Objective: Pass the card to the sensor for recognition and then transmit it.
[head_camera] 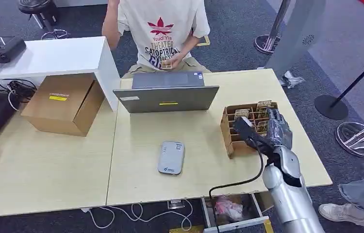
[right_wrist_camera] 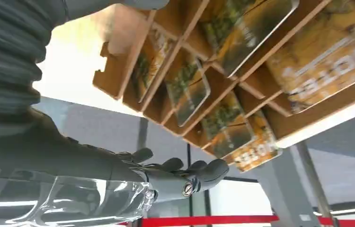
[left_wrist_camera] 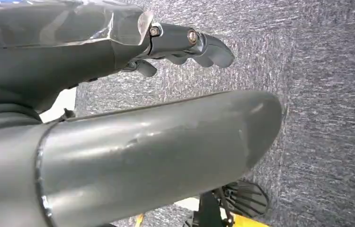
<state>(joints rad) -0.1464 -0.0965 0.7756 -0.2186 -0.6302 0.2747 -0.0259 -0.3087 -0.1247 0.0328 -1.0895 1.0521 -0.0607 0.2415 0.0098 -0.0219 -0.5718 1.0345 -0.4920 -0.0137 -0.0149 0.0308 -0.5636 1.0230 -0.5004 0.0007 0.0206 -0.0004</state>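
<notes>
Head view: the pale wooden tabletop (head_camera: 146, 170) carries a grey laptop (head_camera: 166, 97) at its far edge and a brown cardboard box (head_camera: 63, 103) toward the left. The compartmented wooden card rack (head_camera: 234, 137) with its yellow-green cards (head_camera: 241, 113) stands near the right edge. A small grey card sensor (head_camera: 171, 157) lies mid-table amid bare wood. The right hand (head_camera: 278, 128) hovers over the rack, fingers apart, empty. The left hand (left_wrist_camera: 185, 45) hangs over grey carpet (left_wrist_camera: 327, 94), fingers loosely curled, holding nothing.

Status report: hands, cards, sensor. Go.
Right hand at the wooden card rack, fingers apart, no card held. Left hand hanging over carpet, holding nothing. Cards all slotted in the rack but one, in the seated person's hand. Sensor unobstructed on the table.
</notes>
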